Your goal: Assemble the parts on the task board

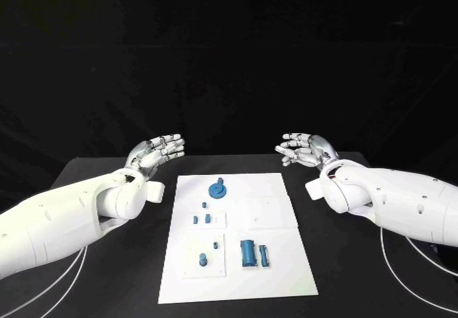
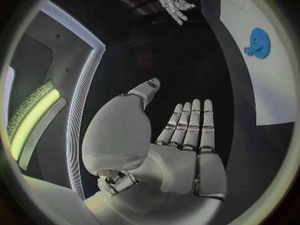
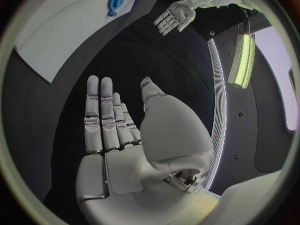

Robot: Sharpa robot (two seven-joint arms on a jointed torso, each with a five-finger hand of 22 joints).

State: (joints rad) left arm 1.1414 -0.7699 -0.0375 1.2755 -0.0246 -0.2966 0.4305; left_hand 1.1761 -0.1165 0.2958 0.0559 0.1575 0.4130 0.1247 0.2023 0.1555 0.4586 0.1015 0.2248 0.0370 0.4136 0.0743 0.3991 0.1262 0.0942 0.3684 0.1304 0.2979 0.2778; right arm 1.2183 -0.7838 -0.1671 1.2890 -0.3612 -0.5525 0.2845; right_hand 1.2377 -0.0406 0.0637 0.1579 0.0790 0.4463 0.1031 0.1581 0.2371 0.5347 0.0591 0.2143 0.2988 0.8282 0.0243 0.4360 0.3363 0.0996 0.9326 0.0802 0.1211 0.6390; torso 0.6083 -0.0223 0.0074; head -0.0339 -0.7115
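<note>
The flat white rectangular task board (image 1: 272, 265) lies in the middle of the black surface (image 1: 95, 278), its long side running from near to far. At its far end sits a round blue disc-shaped part (image 1: 218, 190). Three small blue pegs (image 1: 200, 218) stand left of the middle, two more small blue pieces (image 1: 207, 254) nearer on the left, and a larger blue block (image 1: 248, 252) with a slim blue bar (image 1: 263, 256) just beside it near the middle. The left silver hand (image 1: 159, 150) hovers past the board's far left corner, fingers spread, holding nothing. The right silver hand (image 1: 304, 150) hovers past the far right corner, likewise spread and empty.
</note>
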